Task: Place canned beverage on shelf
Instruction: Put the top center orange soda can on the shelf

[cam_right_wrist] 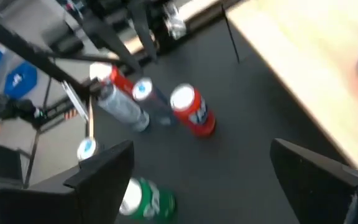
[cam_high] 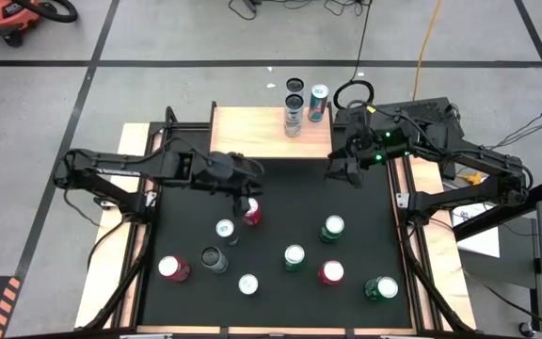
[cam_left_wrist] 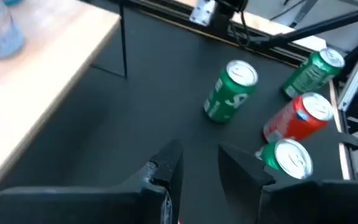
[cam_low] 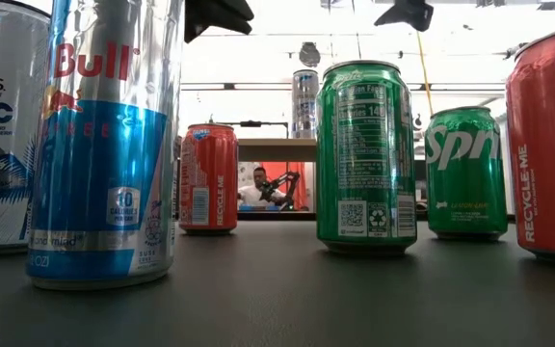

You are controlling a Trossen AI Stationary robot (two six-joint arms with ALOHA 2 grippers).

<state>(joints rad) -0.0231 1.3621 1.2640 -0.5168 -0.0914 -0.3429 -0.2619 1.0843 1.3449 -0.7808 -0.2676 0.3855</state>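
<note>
Shelf (cam_high: 252,132) sits at table's far edge w/ three cans (cam_high: 294,111) on it. Left gripper (cam_high: 244,193) hangs just in front of shelf, fingers nearly closed, holding nothing. Right gripper (cam_high: 343,172) by shelf's corner, wide open, empty.

A lab: taped concrete floor (cam_high: 158,38), loose cables (cam_high: 422,47), shop vacuum (cam_high: 12,17).
</note>
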